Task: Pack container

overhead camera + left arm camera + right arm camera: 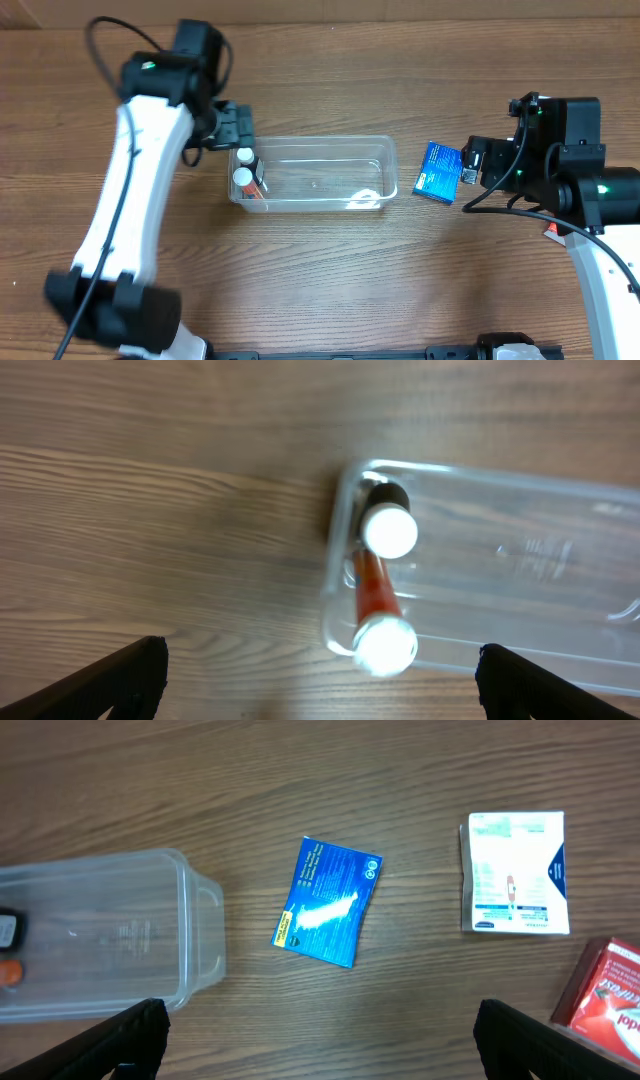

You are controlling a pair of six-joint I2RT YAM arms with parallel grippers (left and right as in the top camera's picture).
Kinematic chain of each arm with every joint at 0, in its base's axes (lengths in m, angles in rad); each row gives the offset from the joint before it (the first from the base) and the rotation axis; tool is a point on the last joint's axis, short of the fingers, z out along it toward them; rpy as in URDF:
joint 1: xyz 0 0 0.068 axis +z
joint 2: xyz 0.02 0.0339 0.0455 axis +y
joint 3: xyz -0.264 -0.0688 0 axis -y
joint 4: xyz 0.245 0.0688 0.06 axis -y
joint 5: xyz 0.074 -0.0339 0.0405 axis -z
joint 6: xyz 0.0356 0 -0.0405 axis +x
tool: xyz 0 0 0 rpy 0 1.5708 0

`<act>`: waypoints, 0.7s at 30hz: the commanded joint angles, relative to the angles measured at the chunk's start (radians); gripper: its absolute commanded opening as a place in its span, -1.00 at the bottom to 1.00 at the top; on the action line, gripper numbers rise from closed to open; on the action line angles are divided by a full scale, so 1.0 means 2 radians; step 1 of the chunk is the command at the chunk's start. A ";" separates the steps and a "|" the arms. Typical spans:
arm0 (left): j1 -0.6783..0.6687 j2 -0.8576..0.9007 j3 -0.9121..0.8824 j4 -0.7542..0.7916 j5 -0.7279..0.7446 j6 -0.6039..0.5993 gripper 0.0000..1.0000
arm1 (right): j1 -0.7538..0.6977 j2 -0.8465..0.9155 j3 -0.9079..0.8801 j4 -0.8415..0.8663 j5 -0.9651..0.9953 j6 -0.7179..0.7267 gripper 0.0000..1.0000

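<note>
Overhead, the container (320,185) sits mid-frame on the tabletop (330,280), with two white-capped bottles (245,156) at its left end. My left hand (232,122) hangs by that end, and my right hand (469,167) is beside a blue packet (435,175) on the right.

Left wrist: the fingers (125,675) stand wide apart and empty.

Right wrist: the fingers (130,1035) are also apart and empty. The packet lies mid-frame, with a white box (515,872) and a red box (610,995) further right.

I judge the packet comes next. I'd match my wrist to its tilt, straddle its narrow width and come down straight.
</note>
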 commanded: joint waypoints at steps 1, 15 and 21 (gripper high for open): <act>0.030 -0.090 0.015 0.006 -0.008 0.009 1.00 | -0.002 -0.005 0.053 0.009 0.048 0.044 1.00; 0.108 -0.133 0.004 0.000 0.014 -0.030 1.00 | 0.002 0.199 0.121 0.003 0.010 0.107 1.00; 0.108 -0.128 -0.007 0.000 0.014 -0.030 1.00 | 0.007 0.276 0.121 0.003 -0.021 0.107 1.00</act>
